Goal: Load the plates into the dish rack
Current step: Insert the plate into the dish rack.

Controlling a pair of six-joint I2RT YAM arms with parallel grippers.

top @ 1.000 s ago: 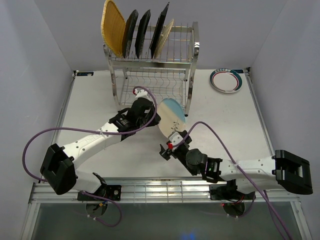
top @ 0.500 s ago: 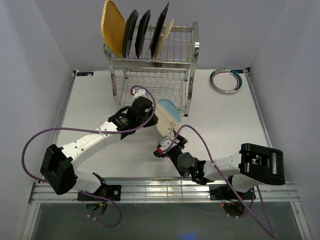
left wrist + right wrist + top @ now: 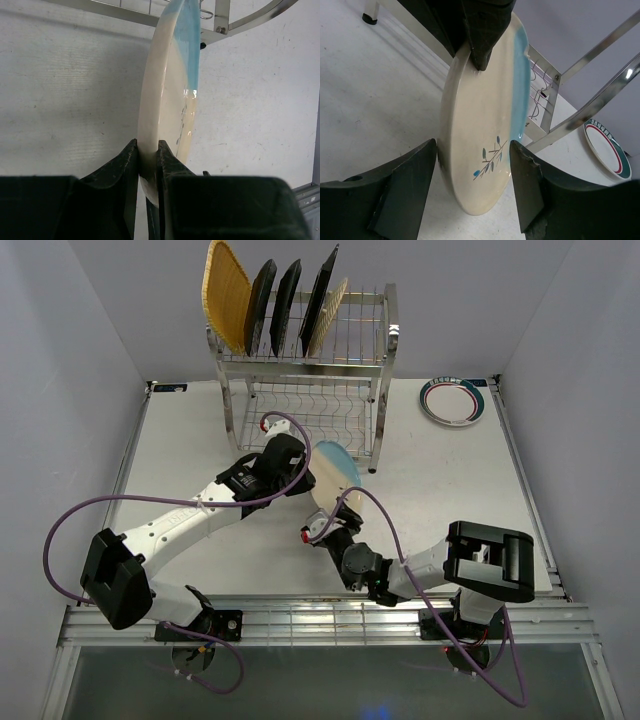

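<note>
Right wrist, left tool (image 3: pixel 148 152) pinching plate (image 3: pixel 485 125), right tool (image 3: pixel 474 150) spread astride, rack (image 3: pixel 580 117) perhaps touching

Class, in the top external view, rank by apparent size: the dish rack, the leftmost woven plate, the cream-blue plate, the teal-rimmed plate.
1. dish rack
2. woven plate, though it stands nearer the camera
3. cream-blue plate
4. teal-rimmed plate.
</note>
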